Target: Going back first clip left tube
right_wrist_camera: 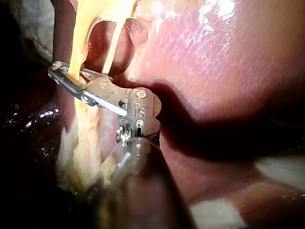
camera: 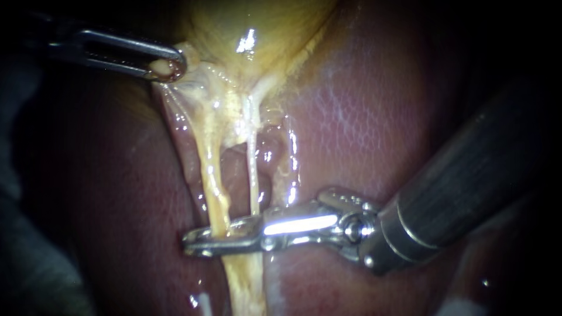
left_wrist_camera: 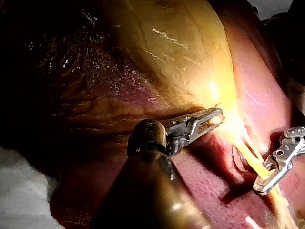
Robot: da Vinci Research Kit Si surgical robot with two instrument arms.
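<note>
- While the task calls for backing away from the left tube (camera: 212,181), the endoscope view shows my right instrument (camera: 205,239) not yet off it. Its jaws reach in from 4 o'clock and are closed across that tube at about 7 o'clock, one in front and one behind.
- No clip can be picked out on the tube; if one sits there, the jaws cover it. By my reading, letting go and pulling back are both left to do.
- At 11 o'clock my left instrument (camera: 171,67) has its jaws clamped on a pale fold of the gallbladder (camera: 257,35), which lies against the liver (camera: 363,117).
- Count in this view: two instruments, two tubes — the thick left tube and a thinner right tube (camera: 253,169) just beside it — one gallbladder, one liver, no clip seen.
- Left wrist view: the left instrument (left_wrist_camera: 217,117) has its jaws pressed on the gallbladder's (left_wrist_camera: 181,52) edge. Ahead of them and apart, the right instrument (left_wrist_camera: 263,185) straddles the yellow tube. Two instruments show; I cannot separate a second tube here.
- Right wrist view: the right instrument (right_wrist_camera: 59,71) pinches the left tube (right_wrist_camera: 78,43) from two sides near the jaw tips. The right tube (right_wrist_camera: 110,50) runs just beside it and drops out of sight at the jaws. One instrument, two tubes, no clip visible.
</note>
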